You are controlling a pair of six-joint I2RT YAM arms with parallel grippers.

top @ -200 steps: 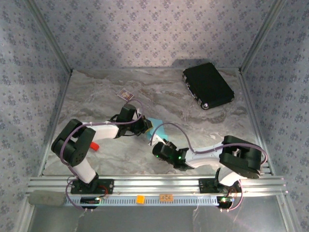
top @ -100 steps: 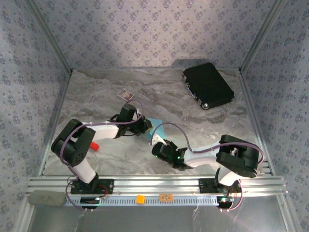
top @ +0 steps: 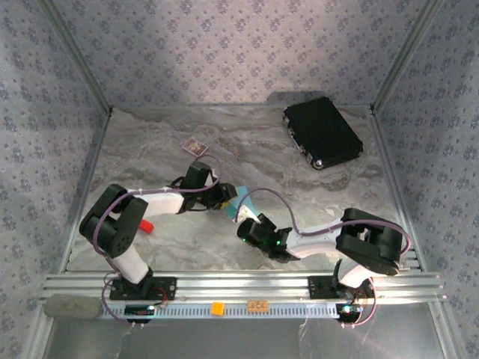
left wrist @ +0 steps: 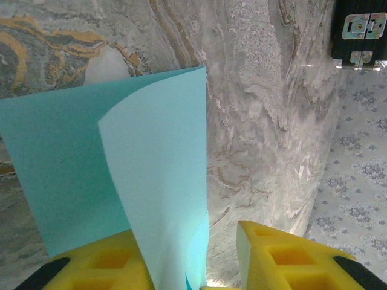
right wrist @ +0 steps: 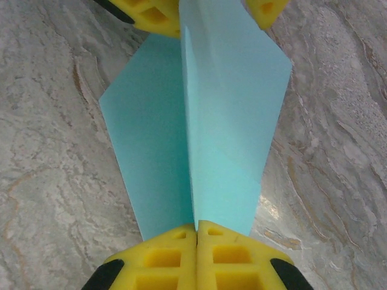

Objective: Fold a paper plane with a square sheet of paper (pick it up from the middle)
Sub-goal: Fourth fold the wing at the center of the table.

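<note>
**Plane half-folded, one arm pinching the crease and the other one open**

Top view first: both arms reach into the middle of the marble table (top: 150, 149). The left gripper (top: 227, 198) and the right gripper (top: 241, 219) sit nose to nose just left of centre, with a sliver of the light-blue paper plane (top: 236, 194) showing between them. It's too small from up here to read either set of jaws. A black case (top: 323, 132) lies well apart at the upper right, and a small dark card (top: 194, 145) sits above the left wrist.

Left wrist cam: the paper plane (left wrist: 72, 163) takes up the left half of the frame, lying on the marble with one paler flap standing up. That flap runs down between the yellow fingers (left wrist: 284, 260) at the bottom edge. The jaws are clearly apart. The paper rests against the left-hand pad, there's a gap to the right-hand one, and nothing is clamped. A corner of the black case (left wrist: 357, 30) peeks in at the top right.

Right wrist cam: the right gripper (right wrist: 197, 257) at the bottom centre has its yellow pads pressed flat together, right on the raised centre crease at the narrow end of the paper plane (right wrist: 230, 90). The paper is a pointed kite shape, widening toward the top of the frame. There the other arm's yellow fingers (right wrist: 151, 12) straddle it.
</note>
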